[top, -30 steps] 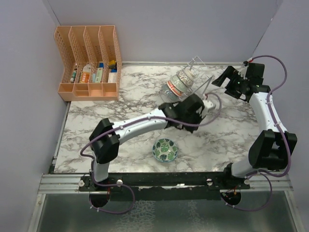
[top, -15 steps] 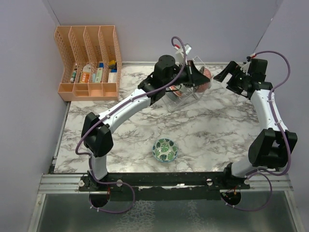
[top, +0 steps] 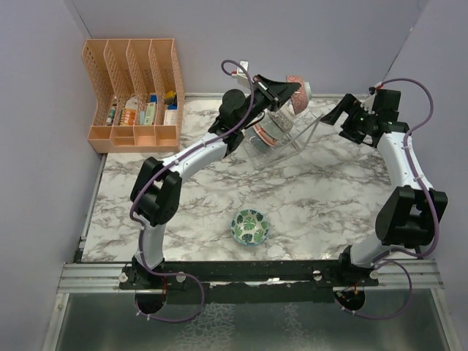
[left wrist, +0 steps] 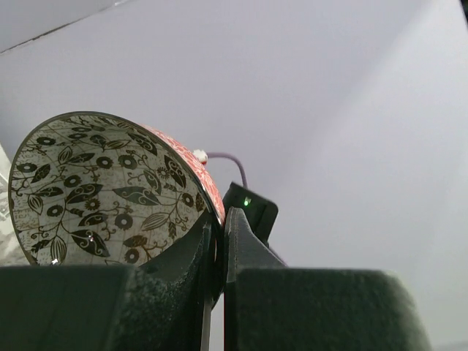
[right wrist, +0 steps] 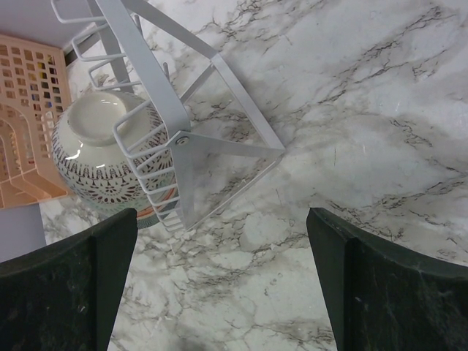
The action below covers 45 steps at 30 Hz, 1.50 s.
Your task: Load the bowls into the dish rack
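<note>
My left gripper is shut on the rim of the red-rimmed bowl and holds it tilted in the air over the back of the white wire dish rack. In the left wrist view the bowl's pale leaf-patterned inside faces the camera, with the rim pinched in the gripper. The brown-grey lattice bowl lies in the rack, with an orange-red edge just below it. The teal-green bowl sits on the table near the front. My right gripper is open and empty beside the rack's right end, also seen in the right wrist view.
An orange plastic file organizer with small items stands at the back left corner. Grey walls close in the back and both sides. The marble table top runs to the black front rail.
My left arm swung from in front of the rack up and back, lifting the red-rimmed bowl above the rack's far side. My right gripper shifted slightly towards the rack.
</note>
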{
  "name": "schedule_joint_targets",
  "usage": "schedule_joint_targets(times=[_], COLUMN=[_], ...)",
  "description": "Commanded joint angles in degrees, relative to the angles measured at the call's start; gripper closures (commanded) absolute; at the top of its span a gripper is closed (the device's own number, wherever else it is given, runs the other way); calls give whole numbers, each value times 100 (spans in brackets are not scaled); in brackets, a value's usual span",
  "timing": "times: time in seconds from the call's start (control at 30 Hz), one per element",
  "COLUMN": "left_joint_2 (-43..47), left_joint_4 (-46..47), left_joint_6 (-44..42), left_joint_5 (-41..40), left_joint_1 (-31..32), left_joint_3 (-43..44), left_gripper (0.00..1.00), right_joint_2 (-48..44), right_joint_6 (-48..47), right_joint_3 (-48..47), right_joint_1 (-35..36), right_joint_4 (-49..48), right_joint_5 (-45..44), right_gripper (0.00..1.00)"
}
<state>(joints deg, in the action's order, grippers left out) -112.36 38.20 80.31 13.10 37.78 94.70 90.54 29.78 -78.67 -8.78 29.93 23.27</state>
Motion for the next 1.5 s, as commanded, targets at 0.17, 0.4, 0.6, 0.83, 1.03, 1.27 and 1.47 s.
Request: schedule_joint_targets(times=[0.17, 0.4, 0.6, 0.83, 1.03, 1.27, 1.47], left_joint_2=[-321, -965, -1379, -1543, -1622, -1637, -1717], left_joint_4=[883, 1119, 1450, 1709, 1911, 1869, 1868], left_joint_6=[890, 1270, 1361, 1493, 1583, 1546, 1575], left_joint_5=[-1521, -1822, -1783, -1680, -1676, -1610, -1603], left_joint_1=[-84, -122, -122, -102, -95, -47, -1], left_joint_3=[87, 558, 840, 783, 677, 545, 506], left_gripper=[100, 100, 100, 100, 100, 100, 100], right_joint_2=[91, 203, 256, 276, 317, 314, 290], right_joint_6=[-51, -51, -78, -95, -112, -103, -112], right_joint_3=[-146, -170, -155, -79, -71, -14, 28], right_joint_1=[-80, -80, -80, -80, -86, -81, -89], right_joint_4=[-15, 4, -9, -57, -65, -101, -119], right_joint_5=[165, 300, 299, 267, 266, 268, 283], right_gripper=[0, 0, 0, 0, 0, 0, 0])
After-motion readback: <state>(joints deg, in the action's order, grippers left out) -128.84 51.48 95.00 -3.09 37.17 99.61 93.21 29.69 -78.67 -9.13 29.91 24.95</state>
